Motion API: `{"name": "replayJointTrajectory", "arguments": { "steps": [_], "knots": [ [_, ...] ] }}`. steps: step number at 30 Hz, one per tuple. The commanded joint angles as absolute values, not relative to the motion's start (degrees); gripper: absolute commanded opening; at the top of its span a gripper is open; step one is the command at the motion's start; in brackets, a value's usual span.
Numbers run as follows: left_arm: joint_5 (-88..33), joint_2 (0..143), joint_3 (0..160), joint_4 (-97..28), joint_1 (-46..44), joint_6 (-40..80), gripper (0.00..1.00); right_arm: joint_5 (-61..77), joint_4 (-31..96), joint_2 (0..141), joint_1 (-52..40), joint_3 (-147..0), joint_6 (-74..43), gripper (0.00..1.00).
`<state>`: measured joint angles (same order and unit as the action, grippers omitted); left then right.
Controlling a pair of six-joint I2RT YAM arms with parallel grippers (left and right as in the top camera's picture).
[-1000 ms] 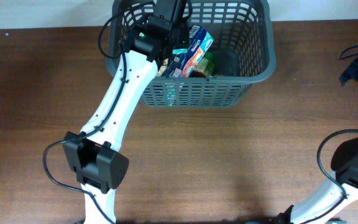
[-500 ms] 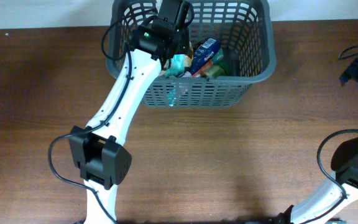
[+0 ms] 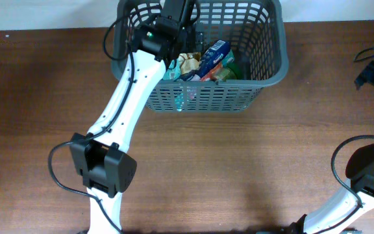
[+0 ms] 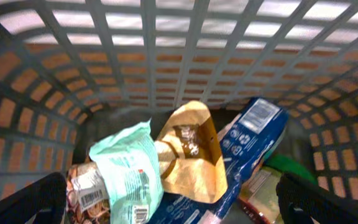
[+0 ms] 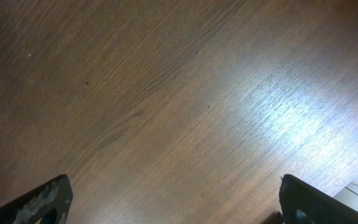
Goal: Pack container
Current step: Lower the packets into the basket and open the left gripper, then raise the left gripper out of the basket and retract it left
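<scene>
Left arm (image 3: pixel 125 110) reaches into the container (image 3: pixel 265 71) — claw (image 4: pixel 176 202) spread wide above packets (image 4: pixel 129 168).

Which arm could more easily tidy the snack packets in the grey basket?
Left. Its open left gripper hangs inside the container, directly above the packets. The right gripper, also open, looks down only at bare table, away from the container.

Grey lattice container (image 3: pixel 213 97), mint-green packet (image 4: pixel 126 165), tan pouch (image 4: pixel 191 158), blue carton (image 4: pixel 257 134), brown woodgrain table (image 5: pixel 166 106)
</scene>
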<state>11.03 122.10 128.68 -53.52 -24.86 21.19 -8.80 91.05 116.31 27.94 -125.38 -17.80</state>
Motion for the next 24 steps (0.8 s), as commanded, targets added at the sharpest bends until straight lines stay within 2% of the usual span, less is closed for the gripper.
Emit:
{"name": "replayJointTrajectory", "arguments": {
  "steps": [1, 14, 24],
  "knots": [
    [11.97, 115.96, 131.46, -54.94, -23.35, 20.93, 0.99, -9.72, 91.02, 115.77, 28.14, -125.03, -18.11, 0.99],
    [15.94, 97.82, 131.48, -64.27, -12.38, 24.21, 1.0, -9.72, 91.05, 115.77, 28.14, -125.03, -18.11, 0.99],
    [18.31, 92.99, 131.48, -78.13, -2.09, 35.57, 0.99, -9.72, 91.05, 115.77, 28.14, -125.03, -18.11, 0.99]
  ]
}}
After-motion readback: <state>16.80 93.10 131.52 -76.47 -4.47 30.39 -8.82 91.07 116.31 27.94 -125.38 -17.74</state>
